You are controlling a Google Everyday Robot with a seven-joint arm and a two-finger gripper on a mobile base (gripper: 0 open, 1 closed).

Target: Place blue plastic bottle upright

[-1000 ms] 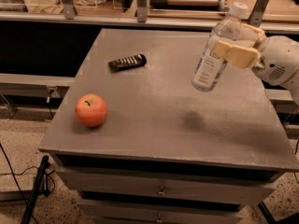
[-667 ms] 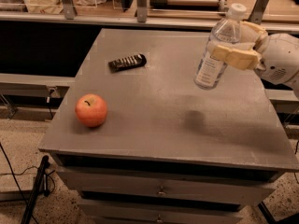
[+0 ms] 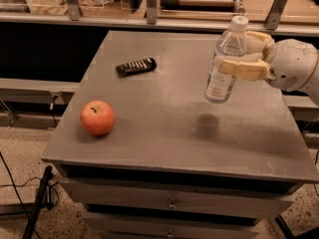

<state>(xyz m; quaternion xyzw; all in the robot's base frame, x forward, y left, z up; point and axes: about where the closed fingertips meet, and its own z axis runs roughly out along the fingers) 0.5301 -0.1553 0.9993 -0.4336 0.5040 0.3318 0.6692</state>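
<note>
The gripper (image 3: 233, 54) over the bench's (image 3: 164, 133) right side grips the tilted blue plastic bottle (image 3: 219, 83), seemingly airborne; released early, it may topple

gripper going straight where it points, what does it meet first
Probably nothing: the gripper, shut on the blue plastic bottle, points left in the picture above the table; the dark bar lies lower, near that line, depth unclear.
</note>
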